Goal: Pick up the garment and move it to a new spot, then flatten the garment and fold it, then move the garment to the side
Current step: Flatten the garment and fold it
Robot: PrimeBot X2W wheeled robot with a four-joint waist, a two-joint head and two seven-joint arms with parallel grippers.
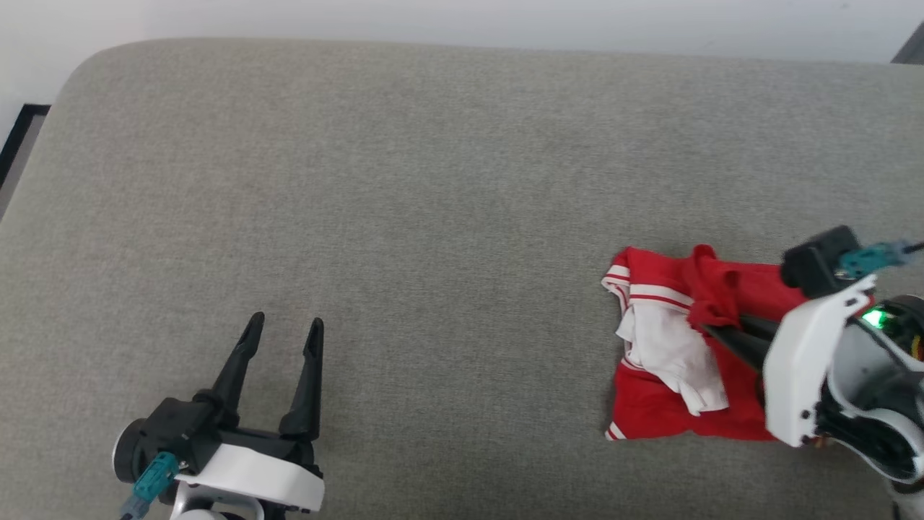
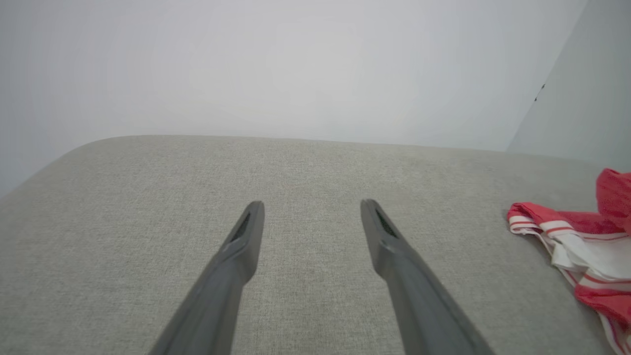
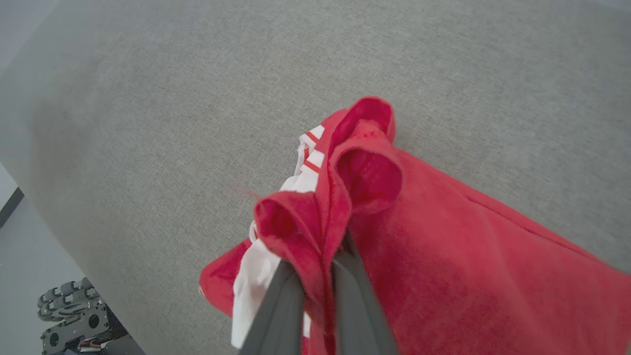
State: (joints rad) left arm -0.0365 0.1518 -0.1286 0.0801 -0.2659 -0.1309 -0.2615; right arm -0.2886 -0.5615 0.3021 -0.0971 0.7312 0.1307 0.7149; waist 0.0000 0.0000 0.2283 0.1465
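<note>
- Nearest us, our left claw (image 1: 286, 322) is at the near left over the grey cushion (image 1: 433, 180), its two fingers spread wide apart.
- Our right claw (image 1: 723, 328), at the near right, is clamped on a bunched red fold of the shirt (image 1: 660, 412).
- The shirt lies mostly folded on the cushion's right side with white sleeve cloth on top, well apart from the left claw.

Light bright, flat, diffuse; no glare, shadows barely there. Head view: sharp at centre, right arm housing (image 1: 803, 368) smeared, green LED (image 1: 874, 318) blooms. Left wrist view: wall (image 2: 246, 64) washed out, hazy; left pincer fingers (image 2: 217, 296) soft near lens. Right wrist view: right pincer fingers (image 3: 276, 315) blurred, garment (image 3: 468, 271) red oversaturated, upper-left corner dim.
</note>
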